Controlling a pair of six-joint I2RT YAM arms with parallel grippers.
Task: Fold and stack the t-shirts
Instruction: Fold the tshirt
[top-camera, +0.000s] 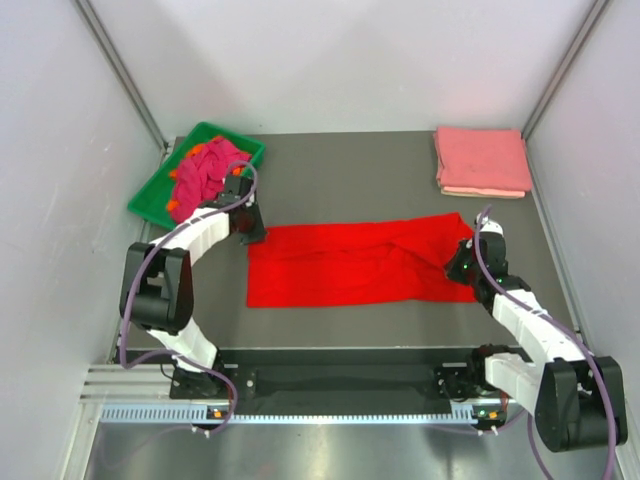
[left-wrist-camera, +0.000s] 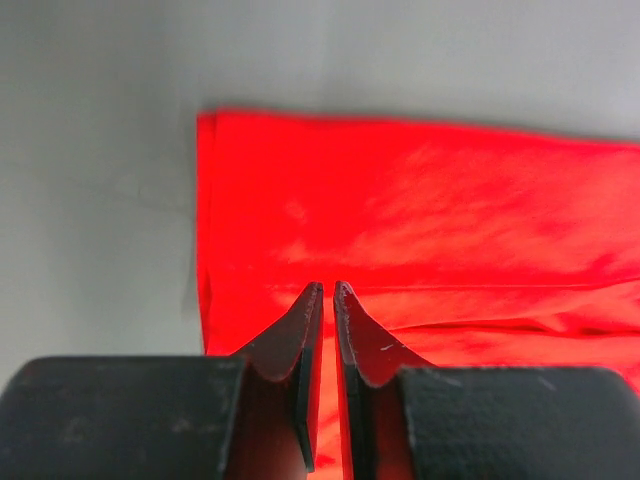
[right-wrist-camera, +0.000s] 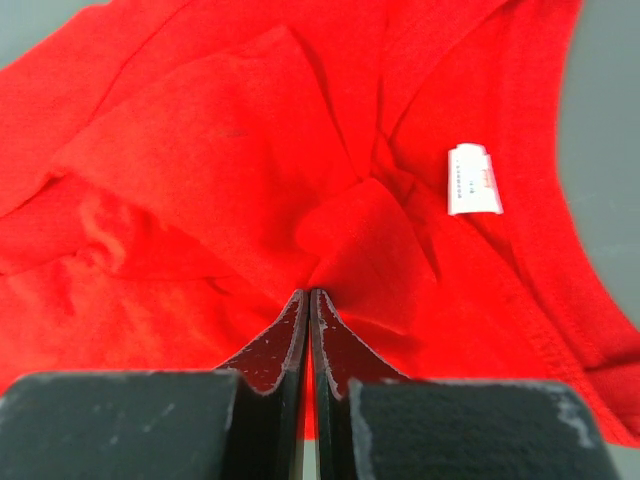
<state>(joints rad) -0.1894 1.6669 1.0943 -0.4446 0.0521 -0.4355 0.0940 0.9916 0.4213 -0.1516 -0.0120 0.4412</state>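
A bright red t-shirt (top-camera: 350, 265) lies across the middle of the table, folded into a long band. My left gripper (top-camera: 252, 234) stands at its far left corner. In the left wrist view its jaws (left-wrist-camera: 328, 288) are drawn to a thin slit over the red t-shirt (left-wrist-camera: 420, 200), and red cloth fills the slit. My right gripper (top-camera: 462, 268) is at the shirt's right end. There it (right-wrist-camera: 309, 292) is shut, and folds of the red t-shirt (right-wrist-camera: 200, 170) run together at its tips. The white neck label (right-wrist-camera: 468, 180) shows beside them.
A green tray (top-camera: 146, 204) at the back left holds crumpled magenta and orange t-shirts (top-camera: 205, 170). A stack of folded salmon pink t-shirts (top-camera: 482, 160) lies at the back right corner. White walls enclose the table on three sides.
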